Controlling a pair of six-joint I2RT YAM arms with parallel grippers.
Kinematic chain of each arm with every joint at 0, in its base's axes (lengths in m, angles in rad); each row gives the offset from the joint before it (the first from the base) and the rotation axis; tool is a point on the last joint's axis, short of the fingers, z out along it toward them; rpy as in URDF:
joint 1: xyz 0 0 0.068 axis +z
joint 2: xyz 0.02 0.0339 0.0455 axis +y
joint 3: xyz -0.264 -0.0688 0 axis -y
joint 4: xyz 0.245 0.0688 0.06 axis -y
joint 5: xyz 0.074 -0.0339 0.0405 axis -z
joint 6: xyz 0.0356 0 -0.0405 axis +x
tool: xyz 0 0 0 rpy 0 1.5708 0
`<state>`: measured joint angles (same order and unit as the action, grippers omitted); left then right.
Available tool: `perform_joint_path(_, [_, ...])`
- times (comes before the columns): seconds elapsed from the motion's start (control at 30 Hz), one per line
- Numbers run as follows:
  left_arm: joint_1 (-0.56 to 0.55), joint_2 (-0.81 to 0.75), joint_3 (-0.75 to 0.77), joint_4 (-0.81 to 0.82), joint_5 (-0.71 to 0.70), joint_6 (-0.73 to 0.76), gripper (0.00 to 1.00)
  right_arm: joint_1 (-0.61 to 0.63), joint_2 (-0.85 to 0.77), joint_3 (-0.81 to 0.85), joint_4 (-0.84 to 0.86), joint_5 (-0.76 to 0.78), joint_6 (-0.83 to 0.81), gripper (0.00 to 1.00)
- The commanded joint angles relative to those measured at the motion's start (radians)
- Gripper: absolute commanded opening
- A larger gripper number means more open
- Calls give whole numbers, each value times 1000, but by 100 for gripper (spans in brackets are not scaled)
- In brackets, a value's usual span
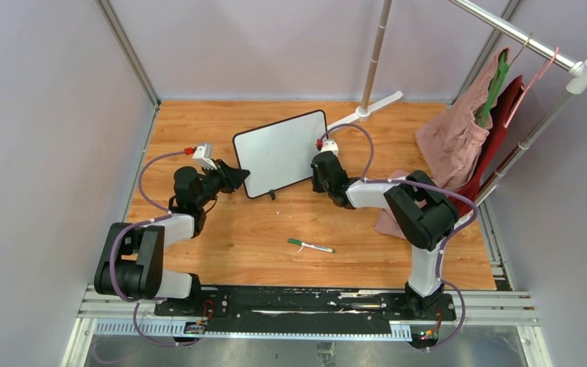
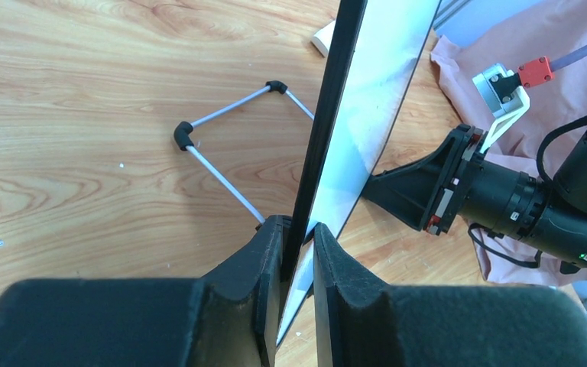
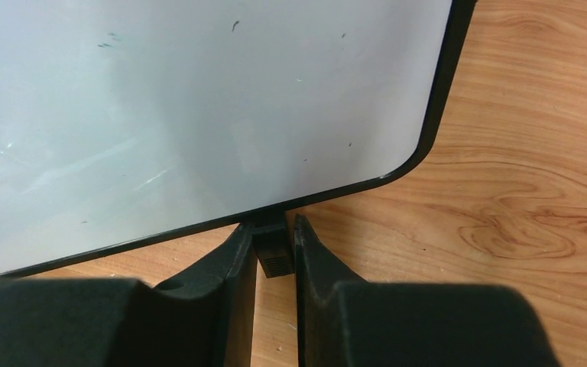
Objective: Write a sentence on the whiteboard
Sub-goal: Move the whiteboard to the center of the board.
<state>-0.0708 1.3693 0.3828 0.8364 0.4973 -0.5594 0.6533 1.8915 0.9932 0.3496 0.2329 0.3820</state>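
The whiteboard (image 1: pixel 281 153) stands tilted on the wooden table, its white face blank; no green sentence shows on it. My left gripper (image 1: pixel 237 177) is shut on the board's left edge, and the left wrist view shows the fingers (image 2: pixel 298 225) pinching the black rim of the board (image 2: pixel 386 76). My right gripper (image 1: pixel 319 164) is at the board's right side, shut on a small black foot (image 3: pixel 273 248) under the bottom rim of the board (image 3: pixel 199 99), with the fingers (image 3: pixel 273 222) on either side of it. A green-capped marker (image 1: pixel 311 245) lies on the table in front, apart from both grippers.
A clothes rack (image 1: pixel 520 34) with pink and red garments (image 1: pixel 458 134) stands at the right. Its pole (image 1: pixel 374 53) and white base foot (image 1: pixel 371 107) are behind the board. A thin wire stand (image 2: pixel 222 164) lies behind the board. Pink cloth (image 1: pixel 388 222) lies under the right arm.
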Motion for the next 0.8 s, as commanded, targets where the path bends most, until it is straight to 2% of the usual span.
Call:
perform_joint_path(0.0, [-14, 10, -12, -15, -63, 16, 3, -54, -16, -35, -96, 47, 63, 0])
perform_joint_path(0.03, [-19, 17, -10, -16, -63, 16, 6, -52, -20, -32, -102, 37, 60, 2])
perform_joint_path(0.1, [-26, 29, -6, -17, -62, 15, 13, -49, -32, -31, -113, 23, 57, 13])
perform_joint_path(0.17, [-31, 38, -1, -26, -59, 16, 16, -45, -41, -33, -115, 20, 52, 25])
perform_joint_path(0.23, [-33, 42, 1, -33, -61, 20, 19, -37, -52, -35, -117, 18, 49, 33])
perform_joint_path(0.47, [-35, 29, 1, -56, -80, 28, 32, -26, -84, -48, -126, 16, 52, 52])
perform_joint_path(0.57, [-34, 26, 2, -63, -84, 29, 36, -26, -106, -62, -127, 16, 51, 58])
perform_joint_path(0.77, [-35, -13, -2, -78, -111, 26, 51, -25, -175, -99, -134, 0, 51, 68])
